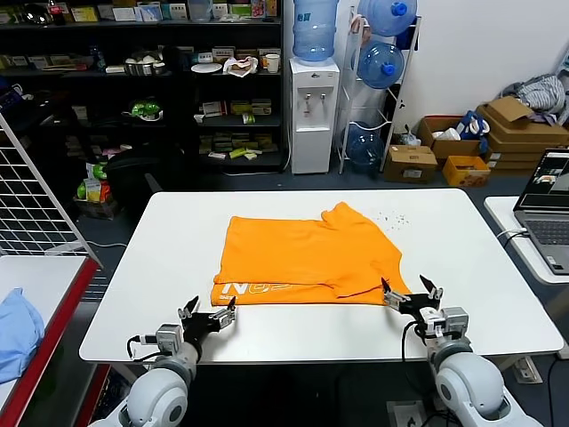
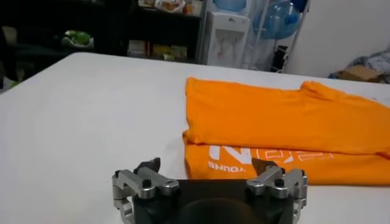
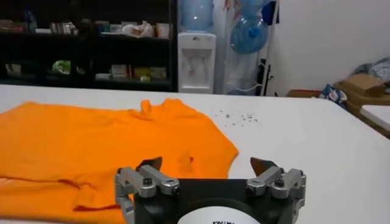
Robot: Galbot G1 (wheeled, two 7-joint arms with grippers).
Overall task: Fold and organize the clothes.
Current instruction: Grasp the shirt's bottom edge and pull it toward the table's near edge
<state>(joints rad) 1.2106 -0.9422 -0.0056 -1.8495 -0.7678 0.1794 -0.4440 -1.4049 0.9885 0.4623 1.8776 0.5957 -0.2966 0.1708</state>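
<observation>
The bright orange T-shirt [image 1: 302,253] lies folded on the white table [image 1: 480,267], its near strip turned up so that white lettering [image 1: 244,289] shows. My left gripper [image 1: 212,311] hovers open just in front of the shirt's near left corner, holding nothing. At the near right corner my right gripper [image 1: 409,292] is also open and empty. In the left wrist view the lettered fold of the T-shirt [image 2: 286,122] lies just beyond the left gripper [image 2: 207,164]. In the right wrist view the T-shirt [image 3: 91,140] reaches in between the right gripper's [image 3: 206,163] open jaws.
A laptop [image 1: 547,213] sits on a side table at the right. A light blue cloth [image 1: 16,329] lies on the red-edged table at the left, beside a wire rack [image 1: 36,196]. Small specks [image 1: 391,216] dot the table behind the shirt. Shelves, a water dispenser [image 1: 313,111] and cardboard boxes stand farther back.
</observation>
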